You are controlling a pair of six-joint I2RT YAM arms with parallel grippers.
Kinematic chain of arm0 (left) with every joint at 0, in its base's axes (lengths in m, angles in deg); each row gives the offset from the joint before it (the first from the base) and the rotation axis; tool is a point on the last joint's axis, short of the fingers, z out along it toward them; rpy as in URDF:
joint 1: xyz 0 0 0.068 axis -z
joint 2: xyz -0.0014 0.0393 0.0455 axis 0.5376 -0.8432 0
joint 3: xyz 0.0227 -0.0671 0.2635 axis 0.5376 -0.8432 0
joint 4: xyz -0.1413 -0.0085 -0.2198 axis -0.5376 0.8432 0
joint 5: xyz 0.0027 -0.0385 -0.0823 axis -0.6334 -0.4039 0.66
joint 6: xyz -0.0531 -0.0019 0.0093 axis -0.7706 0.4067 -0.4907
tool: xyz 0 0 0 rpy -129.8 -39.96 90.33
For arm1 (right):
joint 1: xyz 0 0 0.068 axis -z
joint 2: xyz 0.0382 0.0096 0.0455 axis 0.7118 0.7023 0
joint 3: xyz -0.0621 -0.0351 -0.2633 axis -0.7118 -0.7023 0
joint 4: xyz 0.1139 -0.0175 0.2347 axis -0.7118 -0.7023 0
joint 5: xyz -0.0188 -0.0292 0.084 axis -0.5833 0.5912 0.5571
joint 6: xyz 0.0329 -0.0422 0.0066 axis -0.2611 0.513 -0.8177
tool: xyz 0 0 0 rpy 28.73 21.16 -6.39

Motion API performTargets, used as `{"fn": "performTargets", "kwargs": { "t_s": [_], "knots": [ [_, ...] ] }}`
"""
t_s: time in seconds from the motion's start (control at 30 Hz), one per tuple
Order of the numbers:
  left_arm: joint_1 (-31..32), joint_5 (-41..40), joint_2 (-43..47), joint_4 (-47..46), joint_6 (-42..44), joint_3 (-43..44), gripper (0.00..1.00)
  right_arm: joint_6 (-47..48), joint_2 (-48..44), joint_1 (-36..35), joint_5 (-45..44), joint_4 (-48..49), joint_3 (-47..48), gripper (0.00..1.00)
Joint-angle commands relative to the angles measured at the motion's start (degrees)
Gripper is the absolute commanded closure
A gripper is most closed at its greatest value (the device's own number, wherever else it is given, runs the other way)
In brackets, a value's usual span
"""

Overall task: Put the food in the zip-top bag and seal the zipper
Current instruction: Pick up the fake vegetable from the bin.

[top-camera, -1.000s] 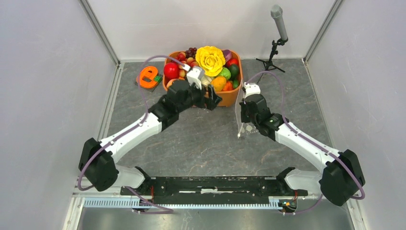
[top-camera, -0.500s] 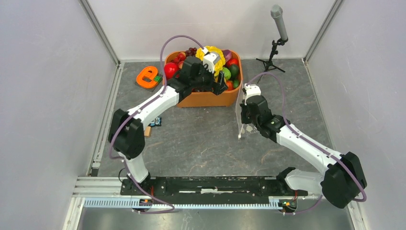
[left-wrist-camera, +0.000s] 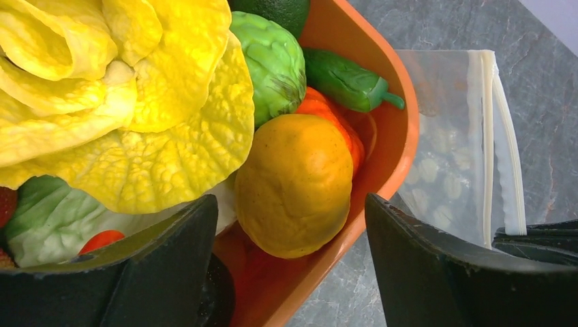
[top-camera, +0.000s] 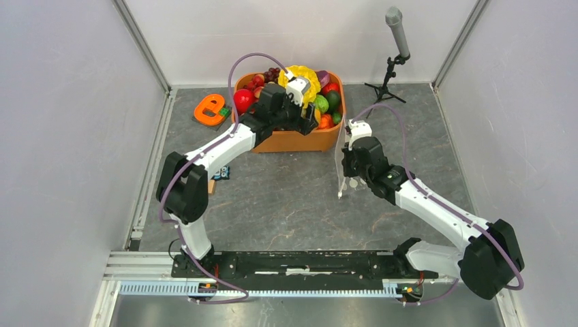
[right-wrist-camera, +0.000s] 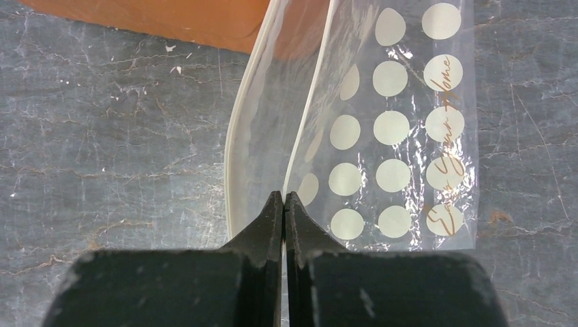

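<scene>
At far edge of worktop, centre: orange rectangular plastic tub (top-camera: 293,142) heaped with glossy toy food. Over its right end, left gripper (left-wrist-camera: 287,204) spread wide, straddling round orange-yellow toy fruit (left-wrist-camera: 293,184), with no contact visible on either side. Packed around that fruit: big yellow ruffled toy leaf-head (left-wrist-camera: 136,102), bumpy green toy (left-wrist-camera: 272,61), small green toy pepper (left-wrist-camera: 344,80). Just right of tub, standing on edge: clear polka-dot zip-top bag (right-wrist-camera: 388,136), nothing visible inside. Right gripper (right-wrist-camera: 283,204) pressed together on one lip of whitish zipper strip (right-wrist-camera: 232,170), other lip bowed away, so mouth parted and unsealed. Cannot tell whether bag bottom touches worktop. Judged step: first pick, early in task. Next move probably: close across widest part of fruit, lift straight up clear of tub rim and yellow leaf-head, carry right, line up with narrow gap before release. Risks: glossy round shape slipping out of the pinch; floppy bag folding shut with only one lip held.
</scene>
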Motion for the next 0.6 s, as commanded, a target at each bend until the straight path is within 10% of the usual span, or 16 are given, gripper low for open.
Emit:
{"fn": "performTargets", "kwargs": {
  "t_s": [0.0,0.57],
  "knots": [
    [0.5,-1.1,-0.5,-4.5,1.3,-1.2,0.17,0.3,-0.7,0.1,1.2,2.4,-0.5,1.00],
    [1.3,-7.3,2.5,-10.3,-1.5,-5.4,0.48,-0.8,-1.1,0.1,0.8,2.7,-1.5,1.00]
  ]
}}
